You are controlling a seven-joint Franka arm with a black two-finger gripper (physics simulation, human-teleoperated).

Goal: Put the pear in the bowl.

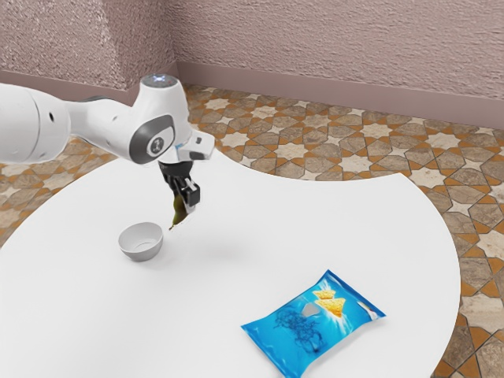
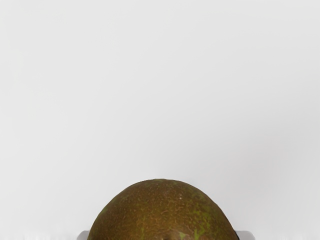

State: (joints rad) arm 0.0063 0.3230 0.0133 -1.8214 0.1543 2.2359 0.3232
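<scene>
From where I'm standing, the tool (image 1: 189, 198) has the pear (image 1: 179, 211) pinched between its two fingers, up off the white bench (image 1: 71, 291). The pear hangs just under the tool, tilted, its narrow stem end pointing down and a little toward the exterior view's left. The wrist view shows its broad brown-green end, with a bit of a pale finger at either side.

Near the pear, on the exterior view's left of it, sits the grey bowl (image 1: 142, 250), upright on the bench. Well apart from both, toward the bench's curved edge at the exterior view's right, a blue snack bag (image 1: 315, 324) lies flat. It has yellow triangular chips pictured on the front and a dark scrawl across the middle I can't read. The white arm (image 1: 102, 126) carries a dark oval badge with a pale round mark.
</scene>
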